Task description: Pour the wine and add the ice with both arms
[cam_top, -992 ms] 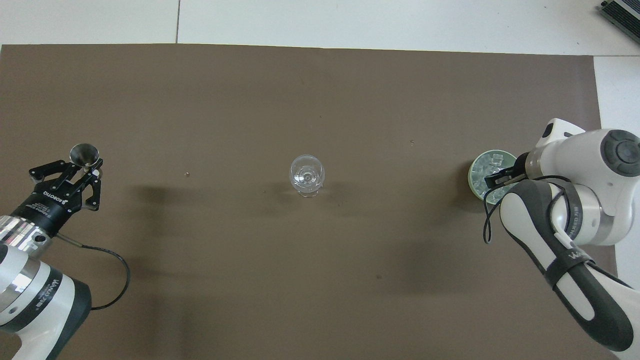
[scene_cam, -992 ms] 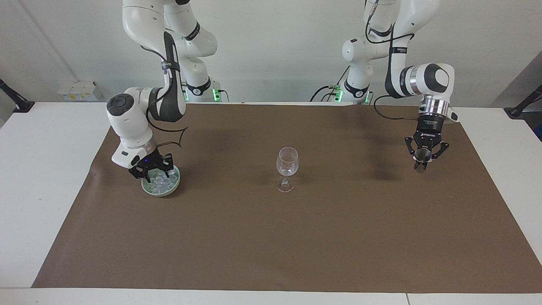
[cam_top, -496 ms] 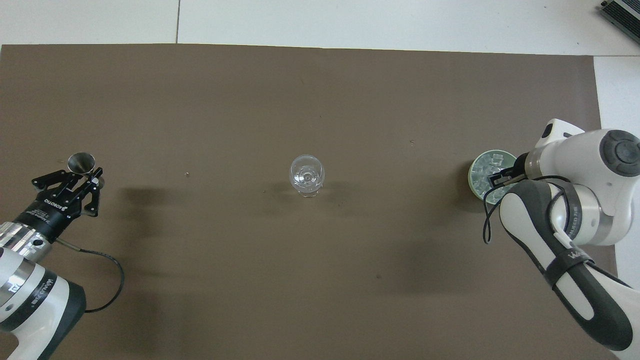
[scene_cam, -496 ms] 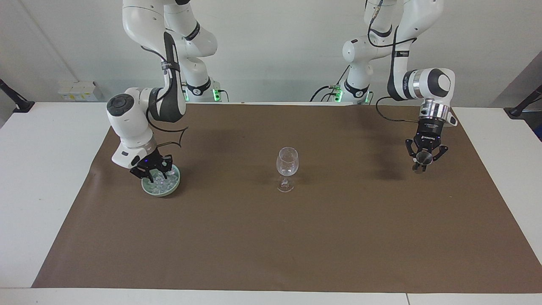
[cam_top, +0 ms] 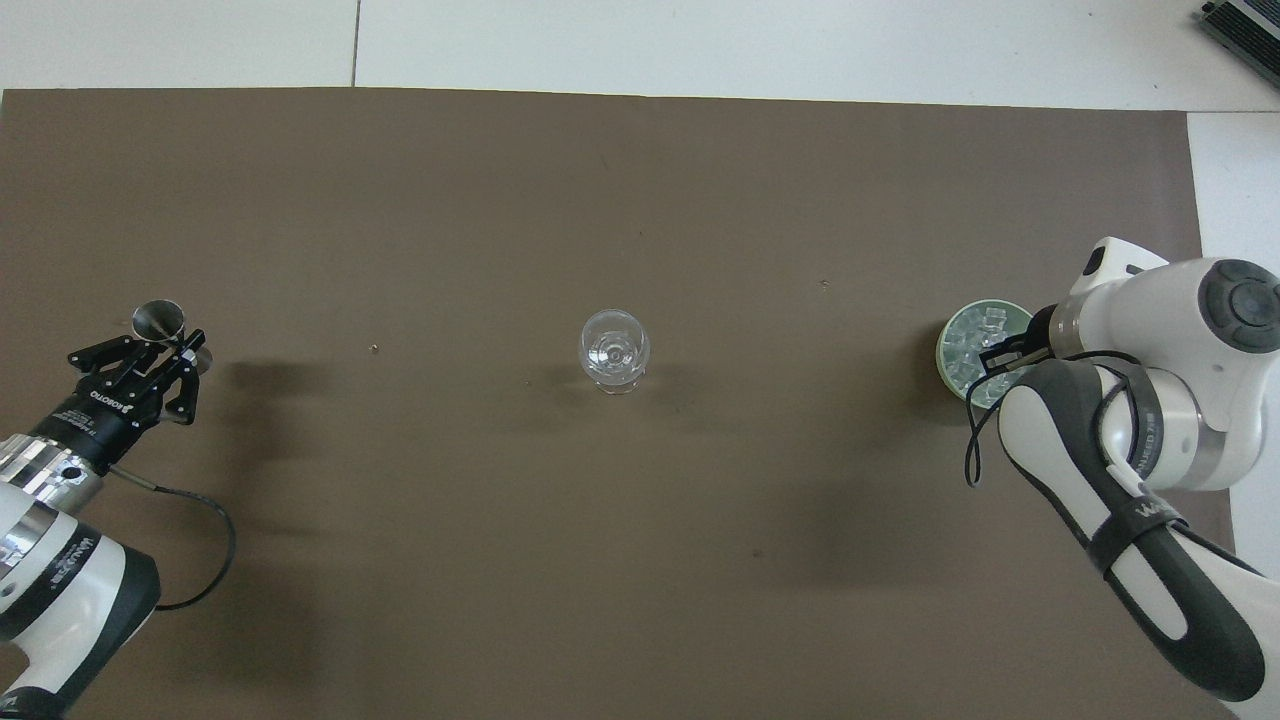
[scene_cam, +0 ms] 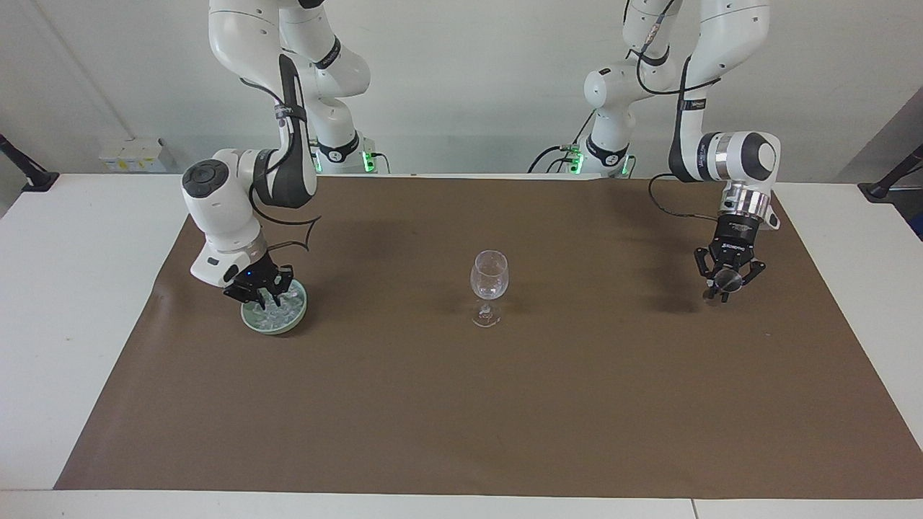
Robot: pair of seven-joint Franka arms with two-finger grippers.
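Over at the right arm's end of the counter (scene_cam: 65,288), the right jaws are dipped into the pale green bowl (scene_cam: 270,331), tips down among the ice (scene_cam: 283,311). They're closed only partway. Whether a chunk is actually trapped between them I can't tell, since the tips are buried in the pile. All the ice I can see is in that bowl.

At the left arm's end, the left jaws are clamped on a small metal cup (cam_top: 158,320), low over the brown mat (scene_cam: 461,404). The cup isn't touching the mat but hanging above it.

The wine glass (scene_cam: 489,277) stands upright mid-mat, well apart from both arms, and looks empty to me.

My read is that this is the ice-grabbing step, with the pour not started. Next move would be lifting straight up out of the bowl without shaking the chunk loose, then carrying it over the glass rim. That's a narrow target and slippery cargo.

On the views: the facing one shows how deep the right jaws sit in the bowl, which the overhead mostly hides under the right arm (cam_top: 1130,420). The overhead gives you the cup's open mouth and the glass rim as a clean circle, which the facing view doesn't.
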